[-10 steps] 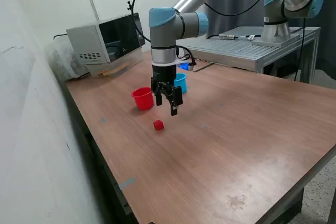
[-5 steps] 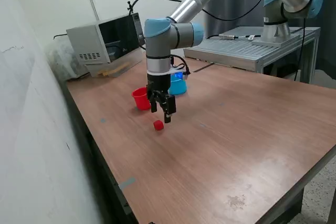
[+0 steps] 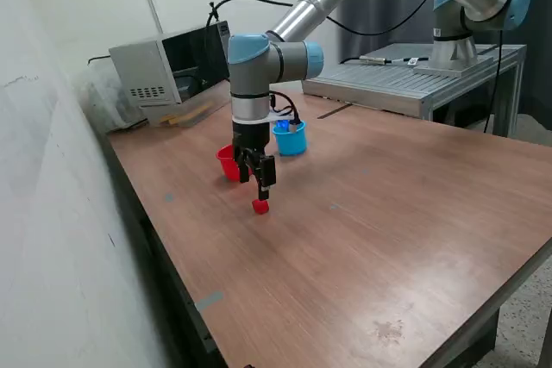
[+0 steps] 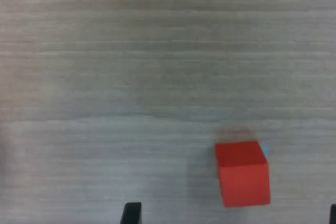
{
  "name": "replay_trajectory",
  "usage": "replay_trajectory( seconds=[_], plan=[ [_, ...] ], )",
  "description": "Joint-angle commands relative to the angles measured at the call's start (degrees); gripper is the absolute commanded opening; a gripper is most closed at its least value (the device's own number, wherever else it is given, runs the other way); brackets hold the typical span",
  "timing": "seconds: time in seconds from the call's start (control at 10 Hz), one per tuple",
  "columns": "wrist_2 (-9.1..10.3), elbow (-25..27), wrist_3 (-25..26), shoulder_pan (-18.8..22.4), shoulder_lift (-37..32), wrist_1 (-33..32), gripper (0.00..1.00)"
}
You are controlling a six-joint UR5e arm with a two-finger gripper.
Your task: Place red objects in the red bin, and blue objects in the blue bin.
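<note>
The gripper (image 3: 263,189) hangs left of centre in the exterior view, fingers pointing down at the table, just above the red cube (image 3: 260,206). In the wrist view two dark fingertips (image 4: 131,213) sit far apart at the bottom edge, so the jaws are spread and hold nothing. The cube (image 4: 242,173) lies between them on the wooden table (image 3: 388,213), slightly skewed to the grain, with no long axis to speak of. Just behind the gripper stands the red cup (image 3: 228,162), upright; the light blue cup (image 3: 291,139) stands near it toward the exterior view's right, something dark blue on the arm showing in front of it.
</note>
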Motion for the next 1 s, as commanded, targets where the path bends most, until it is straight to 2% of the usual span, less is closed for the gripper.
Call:
replay_trajectory(
  seconds=[0.0,0.3,0.4,0.9],
  plan=[
    [0.0,0.2,0.0,-0.1,0.7,-0.3,1.0],
    [0.0,0.3,0.0,-0.1,1.2,-0.9,1.0],
    [0.0,0.3,0.0,-0.1,1.2,-1.0,0.0],
    [0.17,0.3,-0.1,-0.1,1.2,-1.4,0.0]
  ],
)
